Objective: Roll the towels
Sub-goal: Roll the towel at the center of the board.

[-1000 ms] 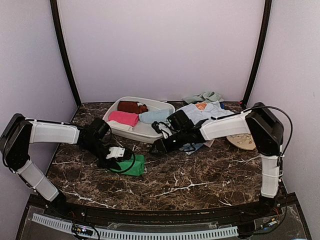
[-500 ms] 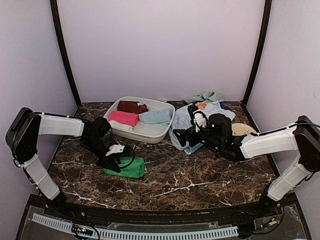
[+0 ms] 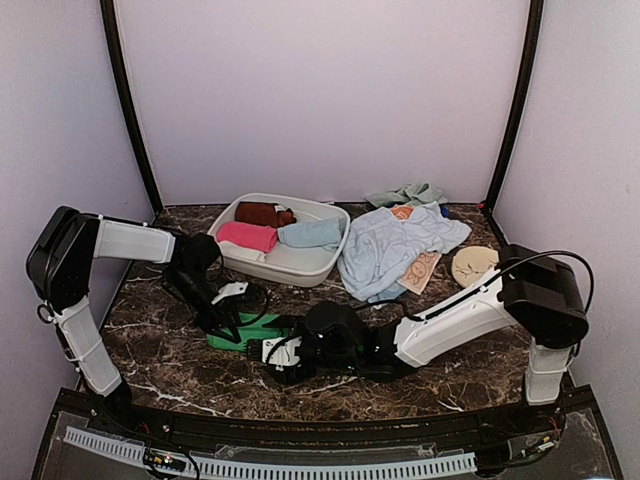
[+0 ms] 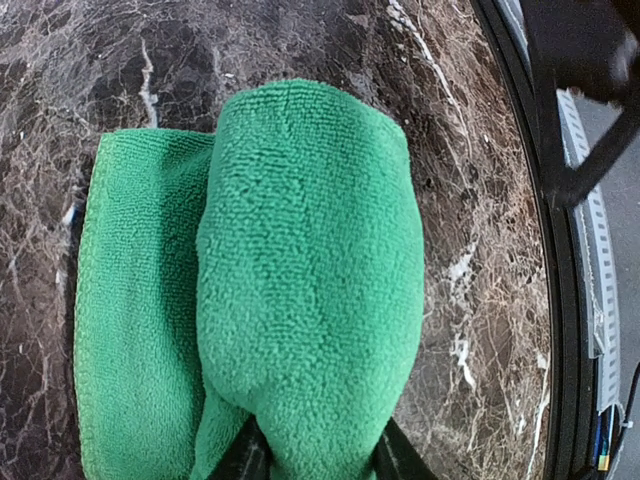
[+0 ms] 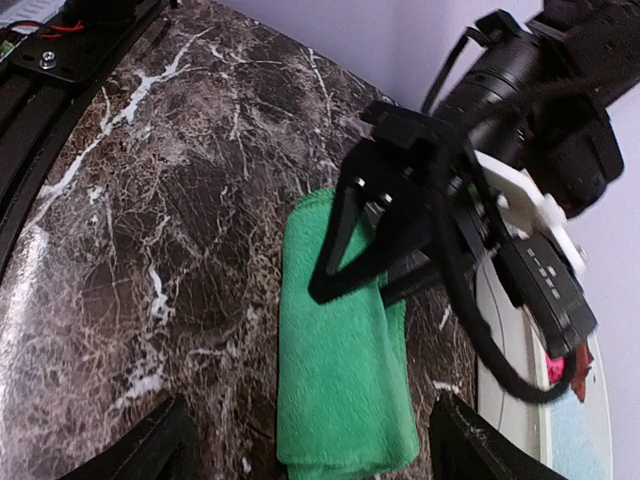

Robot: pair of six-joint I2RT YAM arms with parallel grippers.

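Note:
A bright green towel (image 3: 248,330) lies folded at the front left of the marble table. My left gripper (image 3: 228,322) is shut on its thick rolled fold (image 4: 310,280); both black fingertips (image 4: 245,462) press into the cloth. The right gripper (image 3: 272,352) hovers just in front of that towel (image 5: 340,400), open wide and holding nothing, and in its view the left gripper (image 5: 370,285) stands on the far end. Pink (image 3: 247,236), brown (image 3: 262,213) and pale blue (image 3: 310,233) towels lie in the white basin (image 3: 290,262). A larger pale blue towel (image 3: 390,245) is spread at the right.
A peach printed cloth (image 3: 421,271) pokes out under the spread blue towel. A round tan disc (image 3: 474,265) lies at the right, and a grey-green cloth (image 3: 405,193) by the back wall. The right arm stretches low across the table's front.
My right arm has swung from the cloth pile at the right across to the front left, beside the green towel, its jaws opened. The left gripper has stayed on the green towel.

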